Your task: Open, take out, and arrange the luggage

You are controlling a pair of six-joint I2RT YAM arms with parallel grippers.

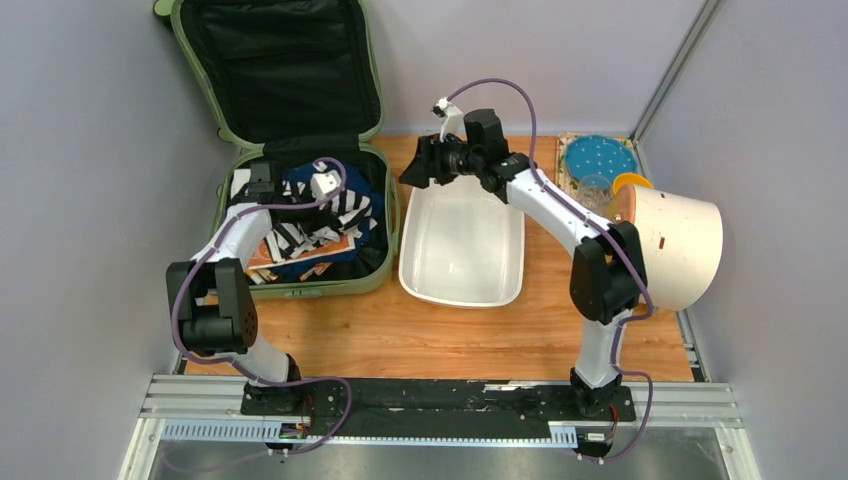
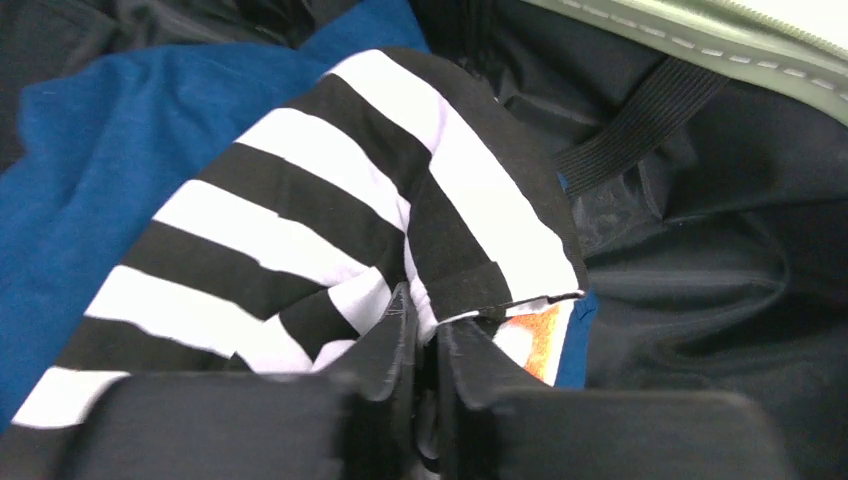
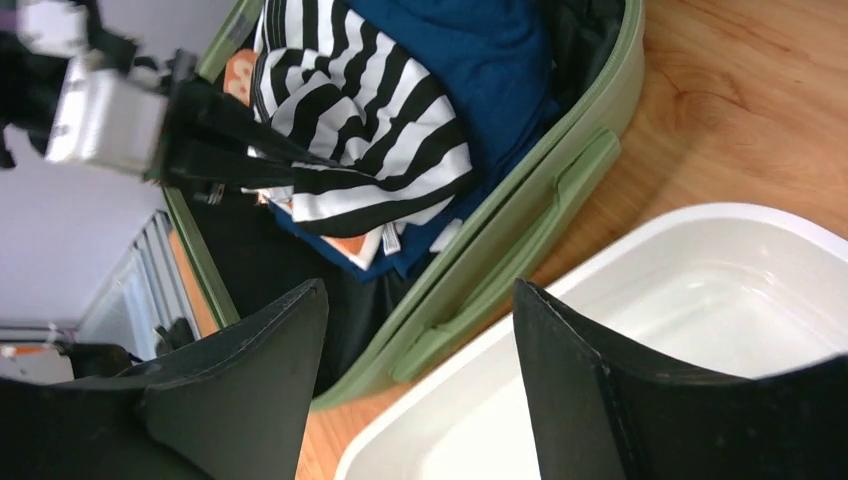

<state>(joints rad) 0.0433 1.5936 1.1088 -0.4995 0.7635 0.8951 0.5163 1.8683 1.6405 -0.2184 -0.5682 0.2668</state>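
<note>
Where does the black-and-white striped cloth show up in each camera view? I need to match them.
Top external: striped cloth lies in the open luggage, right of centre in the lower shell.
Left wrist: it fills the middle, its edge pinched in the left gripper.
Right wrist: top, left of centre, inside the luggage.
Shared landmark: the luggage's green rim.

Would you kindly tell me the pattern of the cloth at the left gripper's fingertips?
The cloth is black-and-white striped; the left wrist view shows it best.
</note>
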